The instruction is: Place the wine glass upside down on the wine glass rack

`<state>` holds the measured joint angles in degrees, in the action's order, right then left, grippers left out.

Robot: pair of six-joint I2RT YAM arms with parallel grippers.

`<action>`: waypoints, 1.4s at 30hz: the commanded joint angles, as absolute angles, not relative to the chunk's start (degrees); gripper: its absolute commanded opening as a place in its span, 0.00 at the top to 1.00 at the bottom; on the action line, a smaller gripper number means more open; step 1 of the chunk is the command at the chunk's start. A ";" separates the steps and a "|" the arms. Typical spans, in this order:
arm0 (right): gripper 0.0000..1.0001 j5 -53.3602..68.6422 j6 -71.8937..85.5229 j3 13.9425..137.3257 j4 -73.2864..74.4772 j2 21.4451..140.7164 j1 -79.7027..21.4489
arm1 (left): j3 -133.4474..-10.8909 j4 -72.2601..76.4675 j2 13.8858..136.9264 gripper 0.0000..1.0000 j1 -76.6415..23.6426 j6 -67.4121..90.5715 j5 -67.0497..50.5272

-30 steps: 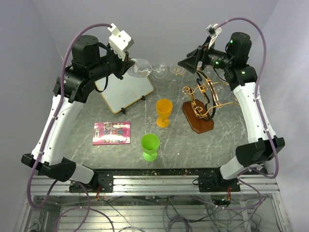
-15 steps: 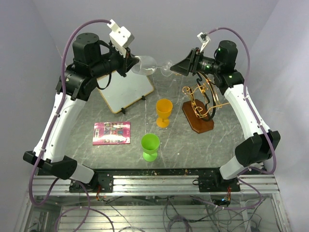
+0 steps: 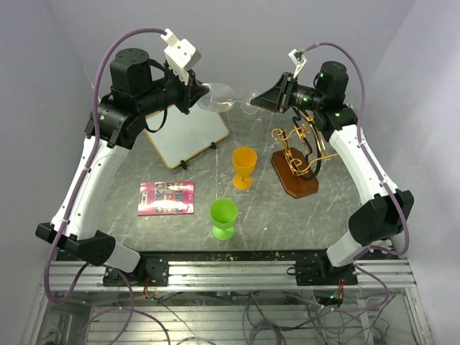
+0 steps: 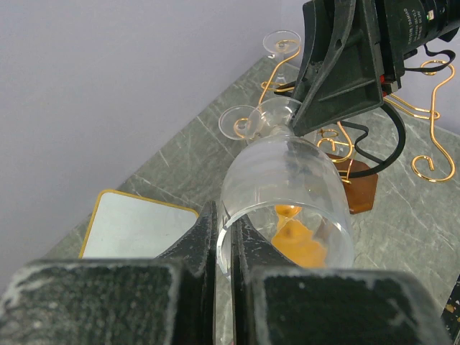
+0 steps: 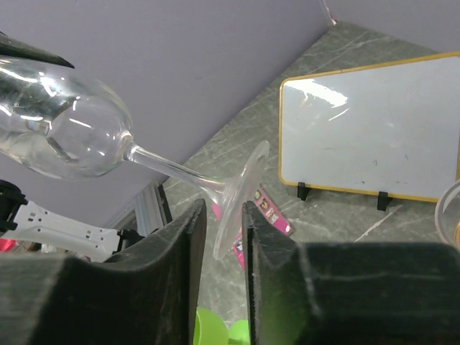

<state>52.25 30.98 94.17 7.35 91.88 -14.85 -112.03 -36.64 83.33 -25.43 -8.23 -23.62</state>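
Left gripper [image 3: 196, 93]: mine, at the upper left of the top view. It is clamped on the rim of the wine glass [image 3: 220, 97]. In my left wrist view the glass wall sits pinched between my two fingers [image 4: 207, 233] at the bottom of the frame.

Wine glass: in the air at the top centre of the top view, lying roughly level between my two grippers. Its bowl is toward the left and its foot toward the right. It is clear of the table [image 3: 266, 208].

Right gripper [image 5: 224, 215]: mine, reaching in from the upper right of the top view. Its fingers stand either side of the glass's foot. In my right wrist view the foot shows edge-on in the narrow gap between them. I cannot tell whether they are pressing on it.

Stem: runs from the bowl at the left of the right wrist view down to the foot at lower centre.

Wine glass rack [image 3: 302, 154]: on the table right of centre in the top view, below my right gripper and apart from the glass.

Whiteboard [image 3: 188, 133]: propped at the upper left of the table, below my left gripper.

Orange cup [image 3: 244, 165]: upright at the table's centre, just left of the rack.

Green cup [image 3: 223, 217]: upright, below the orange cup in the frame.

Pink card [image 3: 167, 198]: flat on the table at the left.
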 commanded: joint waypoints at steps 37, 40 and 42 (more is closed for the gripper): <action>1.00 33.84 6.51 108.07 23.72 90.47 -10.62 | -109.01 -44.59 73.29 0.00 -20.75 -25.08 -14.91; 1.00 30.66 2.34 109.41 25.83 90.67 -11.08 | -108.07 -47.68 72.10 0.00 -20.02 -28.78 -14.57; 1.00 26.77 -1.79 110.10 27.38 90.55 -12.12 | -106.97 -48.59 71.01 0.00 -19.42 -30.22 -14.28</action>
<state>33.39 5.54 107.02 25.39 92.07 -11.07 -108.62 -44.36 72.93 -20.56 -24.16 -16.93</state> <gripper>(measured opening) 0.037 0.993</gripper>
